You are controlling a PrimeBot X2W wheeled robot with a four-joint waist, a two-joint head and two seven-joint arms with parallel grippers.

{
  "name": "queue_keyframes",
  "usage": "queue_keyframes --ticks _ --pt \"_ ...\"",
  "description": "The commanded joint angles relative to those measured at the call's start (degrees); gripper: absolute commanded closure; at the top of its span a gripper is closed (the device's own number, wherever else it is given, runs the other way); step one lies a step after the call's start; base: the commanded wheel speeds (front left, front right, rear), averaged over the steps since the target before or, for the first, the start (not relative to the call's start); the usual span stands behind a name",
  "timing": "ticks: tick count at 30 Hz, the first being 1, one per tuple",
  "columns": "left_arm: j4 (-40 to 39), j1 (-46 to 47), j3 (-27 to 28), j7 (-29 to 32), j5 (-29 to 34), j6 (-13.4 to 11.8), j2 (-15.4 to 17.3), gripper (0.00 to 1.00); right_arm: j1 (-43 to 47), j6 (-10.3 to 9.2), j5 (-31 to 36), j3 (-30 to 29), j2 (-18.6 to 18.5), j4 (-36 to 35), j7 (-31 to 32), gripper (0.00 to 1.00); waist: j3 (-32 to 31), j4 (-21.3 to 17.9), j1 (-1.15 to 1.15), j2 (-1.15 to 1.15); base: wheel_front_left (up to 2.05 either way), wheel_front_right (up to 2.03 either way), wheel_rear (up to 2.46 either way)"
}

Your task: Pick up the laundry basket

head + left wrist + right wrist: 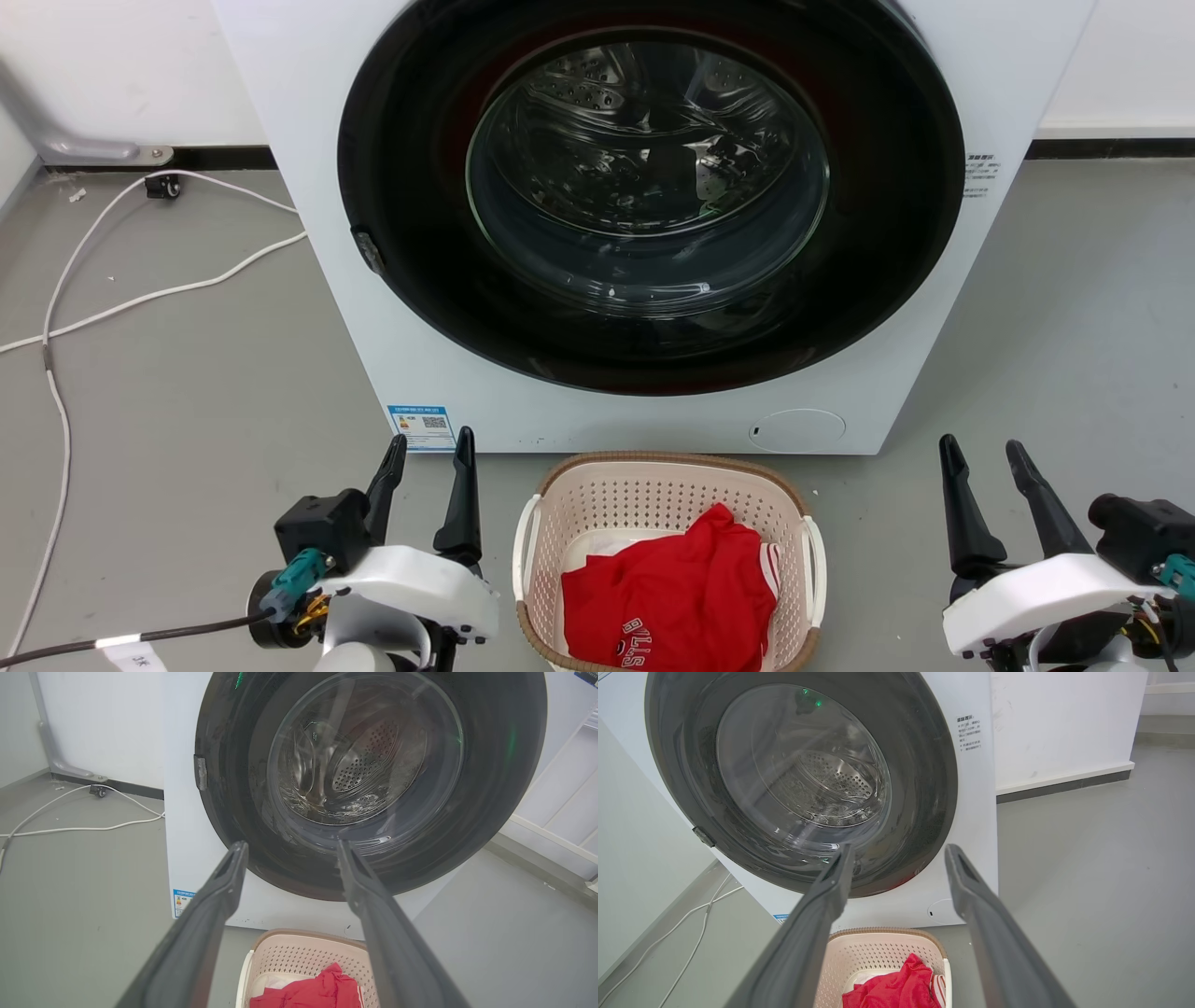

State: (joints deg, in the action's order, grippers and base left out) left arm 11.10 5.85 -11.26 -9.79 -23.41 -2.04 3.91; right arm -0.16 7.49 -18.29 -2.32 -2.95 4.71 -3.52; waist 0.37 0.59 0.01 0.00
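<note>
We see the laundry basket (644, 499) at 6 o'clock in the head view. It stands upright on the grey floor (187, 420), just in front of the washing machine (317, 280). A red jersey (681, 597) with white lettering lies crumpled inside it, over a bit of white cloth (607, 546) at the jersey's 10 o'clock. The basket's white handles (525, 551) sit at its 9 and 3 o'clock sides, and nothing touches them.

At the basket's 9 o'clock we find the left pincer (431, 437), pointing to 12, spread apart and empty, near the basket but clear of it. At 3 o'clock, somewhat farther off, the right pincer (982, 442) is likewise spread, with nothing in it. In the left wrist view the dark fingers (205, 924) stand well apart, with the basket low between them.

At the basket's 12 o'clock is the washer's round door (644, 327), dark-ringed and closed, with the steel drum (644, 121) visible through the glass. A blue energy label (422, 427) sits at the door's 7 o'clock and a round cover (796, 430) at its 5 o'clock. At the washer's 9 o'clock a white cable (140, 299) trails over the floor toward the wall (121, 65).
</note>
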Motion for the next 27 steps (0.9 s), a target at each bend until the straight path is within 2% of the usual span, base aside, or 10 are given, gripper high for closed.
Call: queue_keyframes --ticks 1,11,27 --pt "-0.4 0.9 -0.6 -0.6 2.3 -0.6 0.6 0.0 0.1 0.0 2.0 0.0 0.0 -0.8 -0.2 0.0 0.0 0.1 -0.01 0.0 0.0 0.0 0.0" --pt "0.0 0.4 -2.4 -1.8 7.8 -1.8 1.4 0.0 0.8 0.0 6.9 0.1 0.1 -0.9 -0.1 0.0 -0.3 0.4 -0.01 0.0 0.0 0.0 0.0" --pt "0.3 -0.2 -3.9 -3.8 12.4 -1.1 0.6 0.0 1.7 -0.01 12.6 -0.3 0.1 -1.3 -1.2 0.0 -0.1 0.5 -0.01 0.0 0.0 0.0 0.0"
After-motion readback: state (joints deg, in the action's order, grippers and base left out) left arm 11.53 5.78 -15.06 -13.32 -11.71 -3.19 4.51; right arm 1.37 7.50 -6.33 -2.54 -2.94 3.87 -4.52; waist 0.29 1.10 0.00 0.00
